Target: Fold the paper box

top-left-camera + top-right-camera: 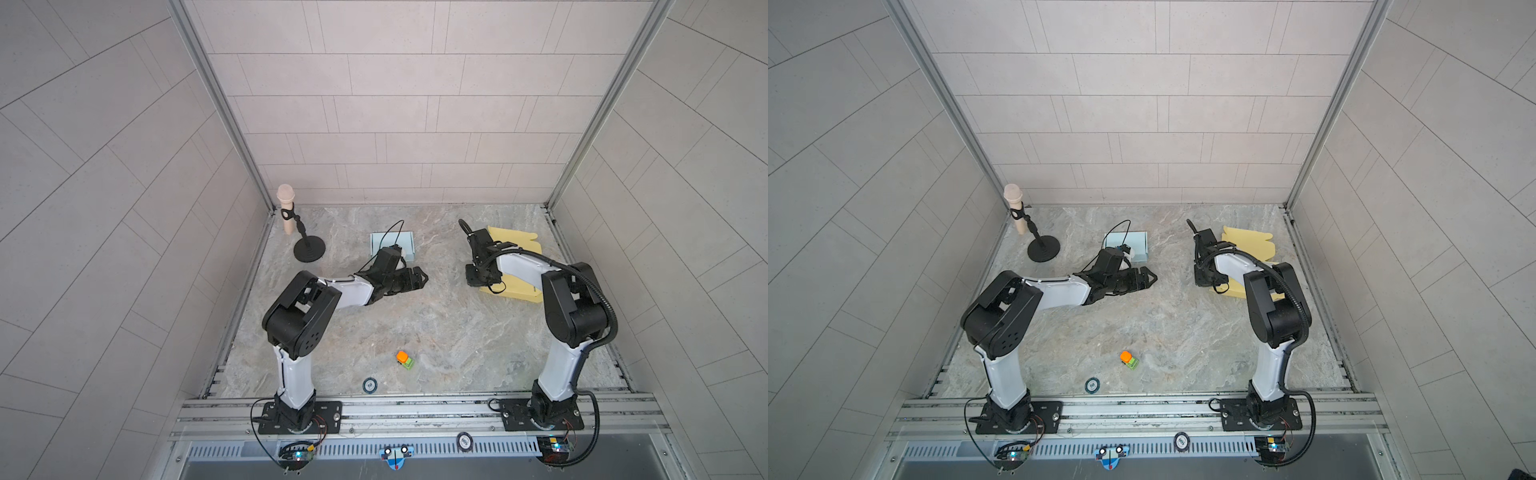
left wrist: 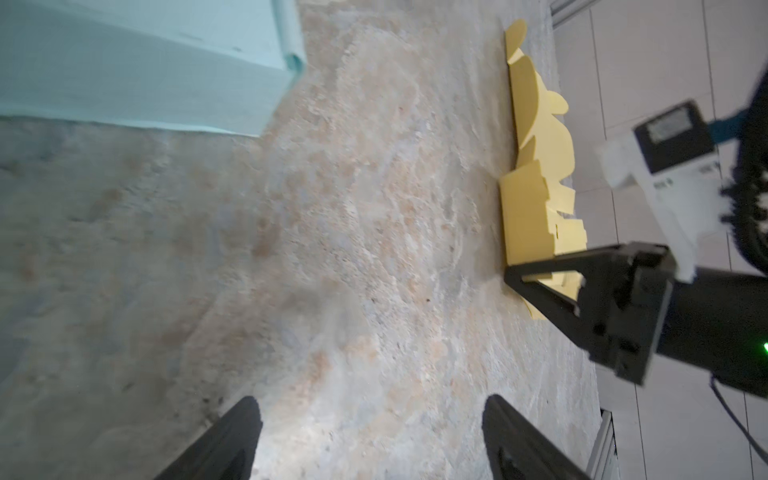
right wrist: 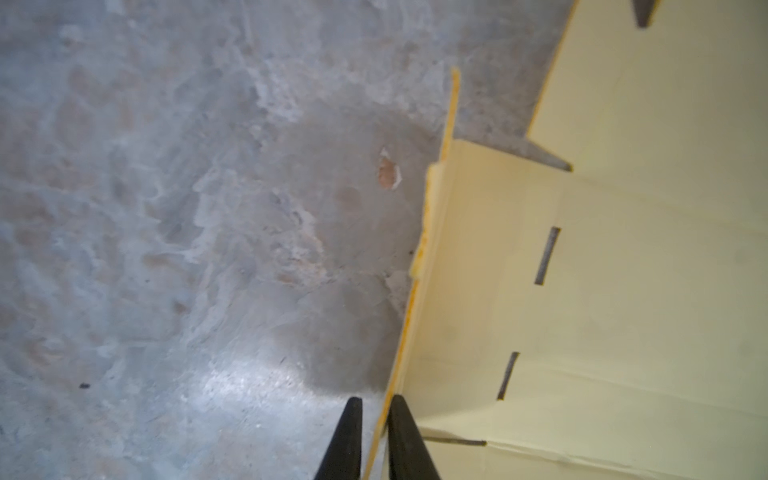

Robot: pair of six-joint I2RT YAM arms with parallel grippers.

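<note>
At right rear, right arm [image 1: 515, 266] bent down; right fingers [image 3: 407, 444] pinch paper box [image 3: 623, 291]; left fingers [image 2: 232, 440] wide.

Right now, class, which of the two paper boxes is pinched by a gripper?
The yellow box, unfolded: the right gripper is shut on its edge. The blue box stands folded, untouched.

Matt paper box [image 3: 623, 291] on a stone-look tabletop [image 3: 166, 208]
Yellow card smooth and creased; tabletop mottled grey, faintly glossy; right gripper [image 3: 376, 403] matt black plastic; blue box [image 2: 124, 75] matt card too.
</note>
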